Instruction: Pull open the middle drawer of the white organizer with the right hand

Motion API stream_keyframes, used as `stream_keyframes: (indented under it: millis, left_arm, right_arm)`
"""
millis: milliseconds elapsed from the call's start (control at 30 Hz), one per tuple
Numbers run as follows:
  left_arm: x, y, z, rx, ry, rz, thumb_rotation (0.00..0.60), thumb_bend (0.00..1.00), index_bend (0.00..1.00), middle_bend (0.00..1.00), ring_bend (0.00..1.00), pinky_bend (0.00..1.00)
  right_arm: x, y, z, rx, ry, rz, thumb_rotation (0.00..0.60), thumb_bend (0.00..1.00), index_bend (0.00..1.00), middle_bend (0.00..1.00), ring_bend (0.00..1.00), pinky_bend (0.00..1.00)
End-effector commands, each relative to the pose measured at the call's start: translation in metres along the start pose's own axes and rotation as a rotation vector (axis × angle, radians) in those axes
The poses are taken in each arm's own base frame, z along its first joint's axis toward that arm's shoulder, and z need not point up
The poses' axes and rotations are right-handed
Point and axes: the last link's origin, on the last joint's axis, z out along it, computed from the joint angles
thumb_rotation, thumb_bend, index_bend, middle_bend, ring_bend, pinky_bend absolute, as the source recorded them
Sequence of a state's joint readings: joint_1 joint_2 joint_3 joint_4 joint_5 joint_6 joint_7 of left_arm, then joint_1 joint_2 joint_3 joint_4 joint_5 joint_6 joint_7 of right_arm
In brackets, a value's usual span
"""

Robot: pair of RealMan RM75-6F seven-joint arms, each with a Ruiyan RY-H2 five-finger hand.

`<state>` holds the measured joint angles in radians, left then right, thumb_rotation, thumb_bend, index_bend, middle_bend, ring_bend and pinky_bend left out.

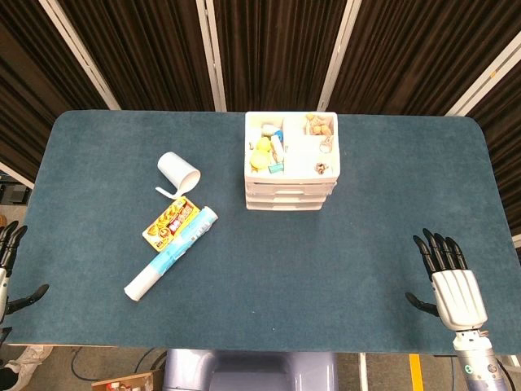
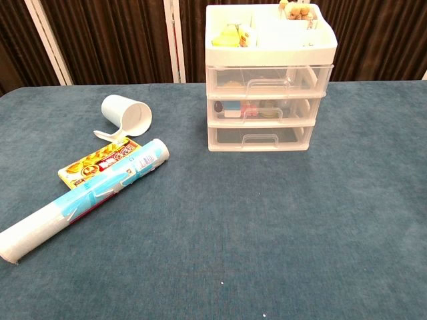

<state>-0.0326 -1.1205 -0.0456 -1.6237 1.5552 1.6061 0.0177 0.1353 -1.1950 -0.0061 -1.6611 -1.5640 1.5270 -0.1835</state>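
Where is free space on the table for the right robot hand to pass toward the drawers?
Bare cloth lies between the right robot hand and the white organizer, and along its right side. Left of it is crowded: a cup, a snack packet and a roll.

Right hand [image 1: 453,281] — white palm shell; black fingers [image 1: 431,249].

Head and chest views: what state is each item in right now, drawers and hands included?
White plastic three-drawer organizer: upright, top tray filled with small items.
Top drawer: closed.
Middle drawer: closed.
Bottom drawer: closed.
White mug: tipped on its side.
Blue-and-white roll: lying flat, partly over the yellow snack packet.
Right hand: open, fingers spread, holding nothing.
Left hand: open at table edge.
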Motion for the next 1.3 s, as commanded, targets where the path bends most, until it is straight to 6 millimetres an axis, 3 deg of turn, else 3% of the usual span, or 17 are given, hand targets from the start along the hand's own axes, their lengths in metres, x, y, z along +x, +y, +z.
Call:
stream_keyframes:
  millis: [33, 200, 233, 300, 367, 433, 500, 633, 767, 1067, 1300]
  left_arm:
    - [0.000, 0.000, 0.000, -0.002, -0.003, 0.002, 0.600, 0.01, 0.00, 0.00, 0.00, 0.03]
    - [-0.001, 0.001, -0.001, -0.007, -0.002, 0.005, 0.600, 0.01, 0.00, 0.00, 0.00, 0.03]
    - [-0.001, 0.001, -0.002, -0.008, -0.002, 0.004, 0.600, 0.01, 0.00, 0.00, 0.00, 0.03]
    - [-0.001, 0.002, -0.002, -0.010, -0.004, 0.002, 0.600, 0.01, 0.00, 0.00, 0.00, 0.03]
    - [-0.001, 0.002, -0.001, -0.011, -0.006, -0.001, 0.600, 0.01, 0.00, 0.00, 0.00, 0.03]
    - [-0.001, 0.002, 0.000, -0.012, -0.006, -0.003, 0.600, 0.01, 0.00, 0.00, 0.00, 0.03]
    - [-0.002, 0.002, 0.000, -0.014, -0.008, -0.010, 0.600, 0.01, 0.00, 0.00, 0.00, 0.03]
    - [-0.002, 0.003, 0.001, -0.021, -0.016, -0.023, 0.600, 0.01, 0.00, 0.00, 0.00, 0.03]
    - [-0.002, 0.004, 0.001, -0.034, -0.026, -0.037, 0.600, 0.01, 0.00, 0.00, 0.00, 0.03]
    - [-0.001, 0.002, 0.003, -0.032, -0.049, -0.071, 0.600, 0.01, 0.00, 0.00, 0.00, 0.03]
    - [-0.001, 0.000, 0.007, -0.028, -0.057, -0.070, 0.600, 0.01, 0.00, 0.00, 0.00, 0.03]
  right_arm:
    - [0.000, 0.000, 0.000, -0.002, -0.005, 0.009, 0.600, 0.16, 0.00, 0.00, 0.00, 0.07]
    - [0.002, -0.011, 0.003, 0.017, -0.007, 0.084, 0.600, 0.18, 0.00, 0.00, 0.00, 0.07]
    - [0.003, -0.017, 0.005, 0.025, -0.008, 0.128, 0.600, 0.19, 0.00, 0.01, 0.01, 0.10]
    - [0.006, -0.029, 0.008, 0.035, -0.022, 0.221, 0.600, 0.22, 0.00, 0.10, 0.10, 0.24]
    - [0.013, -0.046, 0.016, 0.050, -0.035, 0.339, 0.600, 0.28, 0.00, 0.37, 0.38, 0.57]
    - [0.018, -0.063, 0.026, 0.065, -0.052, 0.442, 0.600, 0.36, 0.00, 0.59, 0.58, 0.75]
    - [0.022, -0.087, 0.038, 0.070, -0.112, 0.612, 0.600, 0.45, 0.00, 0.76, 0.73, 0.84]
    - [0.023, -0.119, 0.057, 0.046, -0.254, 0.856, 0.600, 0.57, 0.00, 0.85, 0.81, 0.88]
    - [0.016, -0.145, 0.081, 0.026, -0.350, 1.015, 0.600, 0.65, 0.00, 0.87, 0.83, 0.89]
    - [-0.006, -0.187, 0.116, -0.047, -0.458, 1.219, 0.600, 0.69, 0.00, 0.88, 0.83, 0.89]
    - [-0.025, -0.210, 0.134, -0.094, -0.505, 1.252, 0.600, 0.69, 0.00, 0.88, 0.83, 0.89]
